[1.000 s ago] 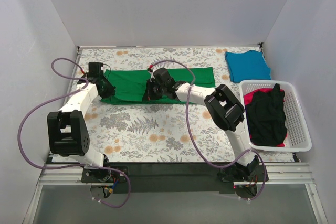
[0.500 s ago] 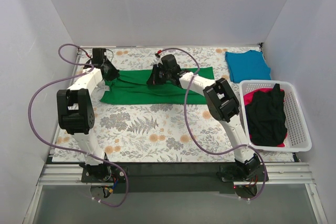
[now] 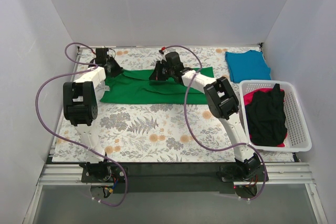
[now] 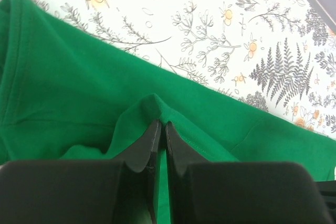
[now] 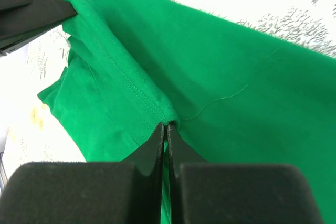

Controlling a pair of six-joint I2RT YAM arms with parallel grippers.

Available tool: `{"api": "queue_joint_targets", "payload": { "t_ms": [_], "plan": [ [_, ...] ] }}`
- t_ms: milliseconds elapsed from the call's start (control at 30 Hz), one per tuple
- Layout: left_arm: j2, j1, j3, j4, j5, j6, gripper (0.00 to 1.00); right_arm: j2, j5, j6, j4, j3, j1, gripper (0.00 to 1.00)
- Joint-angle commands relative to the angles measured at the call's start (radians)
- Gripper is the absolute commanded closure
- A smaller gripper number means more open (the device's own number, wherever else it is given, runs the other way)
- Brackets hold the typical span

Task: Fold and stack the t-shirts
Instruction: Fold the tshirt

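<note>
Your left gripper (image 4: 159, 125) is pinched tight on a raised fold of the green shirt (image 4: 63, 93), and cloth spreads ahead of its fingers and to both sides. Your right gripper (image 5: 166, 127) is closed just as tightly on a stitched hem of the same shirt, which drapes beyond its fingertips. The shirt lies along the far part of the table (image 3: 157, 129). The teal shirt (image 3: 248, 65) lies well right of the right fingers. The black shirt (image 3: 266, 115) and red shirt (image 3: 252, 97) fill the basket (image 3: 299, 124).
</note>
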Motion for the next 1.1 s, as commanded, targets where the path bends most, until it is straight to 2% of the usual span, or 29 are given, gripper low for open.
{"api": "queue_joint_targets", "payload": {
  "t_ms": [0, 367, 833, 1067],
  "plan": [
    [-0.010, 0.002, 0.039, 0.073, 0.028, 0.033, 1.00, 0.003, -0.015, -0.008, 0.061, 0.038, -0.010, 0.95],
    [0.006, 0.002, 0.025, 0.089, 0.031, 0.033, 1.00, 0.026, -0.049, 0.019, 0.082, 0.027, -0.021, 0.93],
    [-0.080, 0.002, -0.004, 0.000, 0.076, -0.013, 1.00, -0.033, -0.095, -0.004, 0.095, -0.036, -0.024, 0.93],
    [-0.108, 0.002, -0.021, -0.045, 0.044, -0.030, 1.00, -0.044, -0.123, -0.024, 0.096, -0.050, -0.027, 0.93]
  ]
}}
